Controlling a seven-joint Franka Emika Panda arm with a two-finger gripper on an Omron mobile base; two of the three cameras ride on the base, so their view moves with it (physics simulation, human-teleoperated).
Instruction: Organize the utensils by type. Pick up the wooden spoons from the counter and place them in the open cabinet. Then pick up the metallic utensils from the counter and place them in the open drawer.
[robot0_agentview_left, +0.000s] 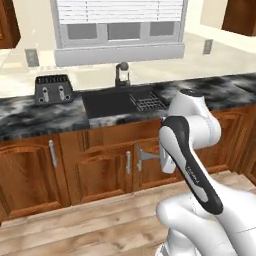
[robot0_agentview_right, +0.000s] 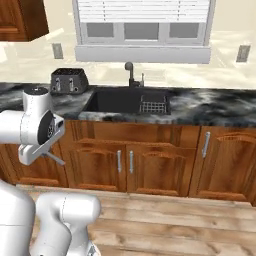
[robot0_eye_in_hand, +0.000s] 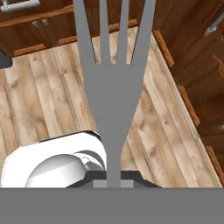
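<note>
My gripper (robot0_eye_in_hand: 113, 180) is shut on the handle of a silver-grey metal fork (robot0_eye_in_hand: 113, 83), whose tines point away from the hand over the plank floor. From the left base camera the fork (robot0_agentview_left: 143, 155) sticks out leftward from the gripper (robot0_agentview_left: 161, 157), in front of the lower cabinet doors and below the counter (robot0_agentview_left: 40, 116). From the right base camera the fork (robot0_agentview_right: 55, 158) juts out of the gripper (robot0_agentview_right: 44, 151) beneath the black marbled counter (robot0_agentview_right: 210, 107). The wooden spoons and the open cabinet are out of view; the open drawer's front shows at the top left of the hand view.
A black sink (robot0_agentview_left: 117, 101) with a dish rack (robot0_agentview_left: 147, 102) and a faucet (robot0_agentview_left: 122, 73) is set into the counter. A dark toaster (robot0_agentview_left: 54, 88) stands to its left. Shut reddish-brown cabinet doors (robot0_agentview_right: 150, 170) run below. A light plank floor (robot0_agentview_left: 90, 225) lies in front.
</note>
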